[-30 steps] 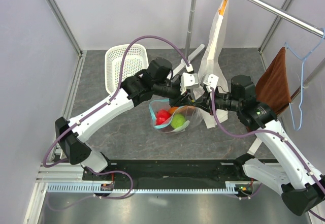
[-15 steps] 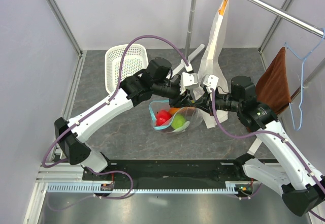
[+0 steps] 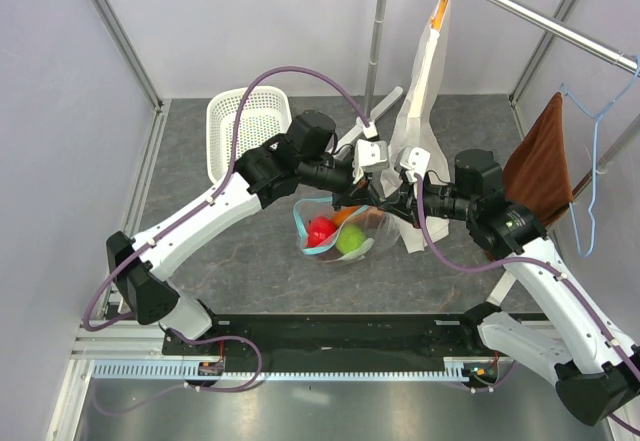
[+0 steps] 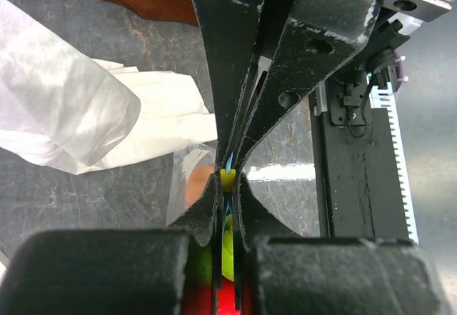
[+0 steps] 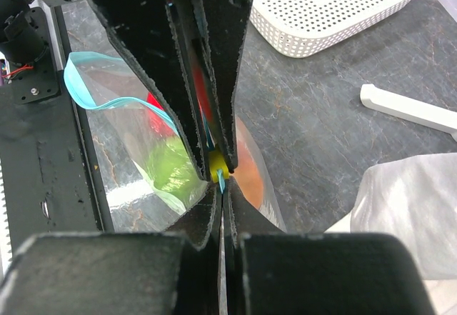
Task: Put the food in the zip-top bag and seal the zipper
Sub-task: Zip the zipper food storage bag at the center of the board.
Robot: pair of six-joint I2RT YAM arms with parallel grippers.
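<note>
Red apple point(image 3: 320, 229) and green fruit point(image 3: 350, 240) lie inside the zip-top bag point(image 3: 335, 233), just left of the white cloth hanging from the rack point(image 3: 250, 261). My left fingers point(image 4: 221, 43) and right fingers point(image 5: 150, 58) each pinch its teal zipper point(image 5: 118, 90).

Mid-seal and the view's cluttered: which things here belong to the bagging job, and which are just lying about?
Job: zip-top bag, teal zipper, red apple, green fruit, left claw, right claw.
Lying about: white basket, white cloth, brown cloth.
</note>
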